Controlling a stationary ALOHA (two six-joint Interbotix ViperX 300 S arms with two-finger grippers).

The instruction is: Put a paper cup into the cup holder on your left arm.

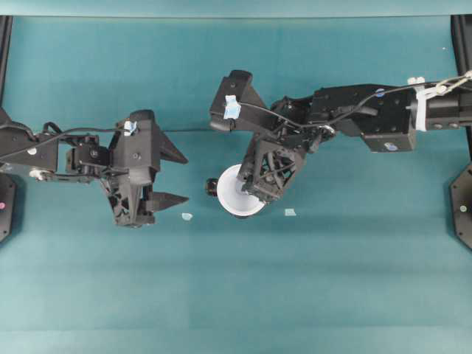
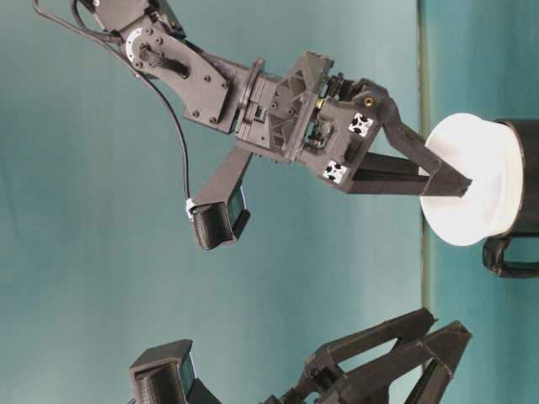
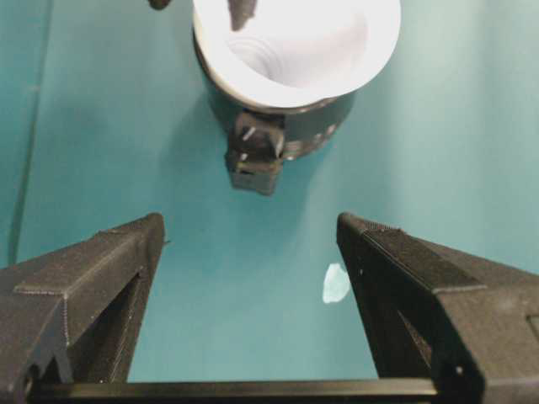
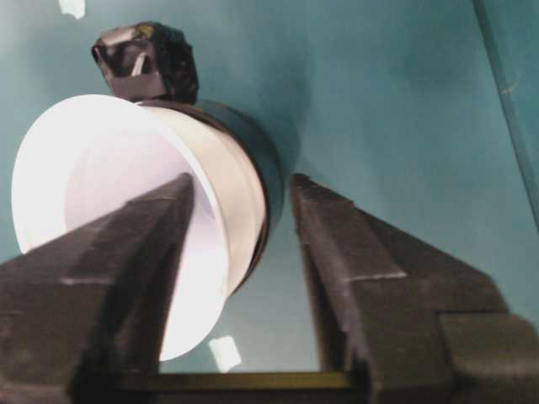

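Your paper cup (image 1: 234,193) already sits down in the black cup holder (image 3: 278,135), only its flared rim standing above the holder's wall. Your right tool (image 1: 259,188) straddles that rim, one finger inside the cup and one outside, apparently parted wide enough to let go. The right wrist view shows that gap; overhead, the tool hides it. Your left tool (image 1: 171,178) waits spread wide and empty, near the holder's handle (image 3: 253,156), above the teal worktop (image 1: 332,280).
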